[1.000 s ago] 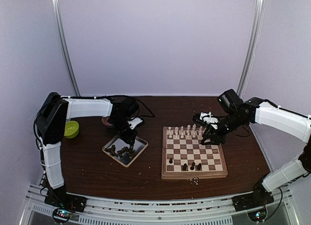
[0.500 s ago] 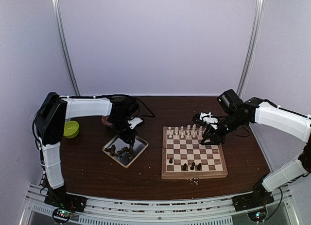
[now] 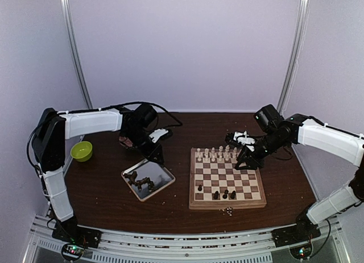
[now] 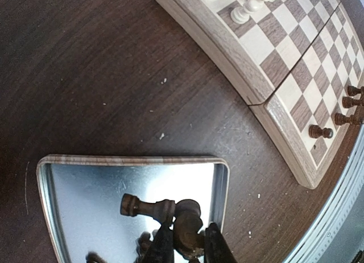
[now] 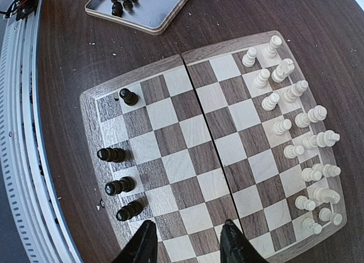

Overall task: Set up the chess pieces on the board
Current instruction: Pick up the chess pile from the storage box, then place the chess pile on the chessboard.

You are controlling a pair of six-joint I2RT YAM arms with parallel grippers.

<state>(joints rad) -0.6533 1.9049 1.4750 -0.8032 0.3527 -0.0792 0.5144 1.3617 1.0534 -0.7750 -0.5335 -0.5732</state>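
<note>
My left gripper (image 3: 154,155) hangs by the far right corner of the silver tray (image 3: 158,173), shut on a dark chess piece (image 4: 189,226). In the left wrist view its tips (image 4: 190,250) sit over the tray's right edge (image 4: 220,183). A second dark piece (image 4: 145,207) shows just left of the held one. More dark pieces (image 3: 143,183) lie in the tray. The board (image 3: 227,205) holds two rows of cream pieces (image 5: 296,132) at its far side and several dark pieces (image 5: 116,186) near its front. My right gripper (image 5: 190,247) hovers open over the board's far right part (image 3: 245,161), with nothing between its fingers.
A green bowl (image 3: 82,151) stands at the table's left. Small bits (image 3: 228,211) lie in front of the board. The tray (image 5: 145,16) shows in the right wrist view too.
My left gripper has closed on a dark piece and risen out of the tray toward its far right corner; the tray shifted slightly. The right arm has not moved.
</note>
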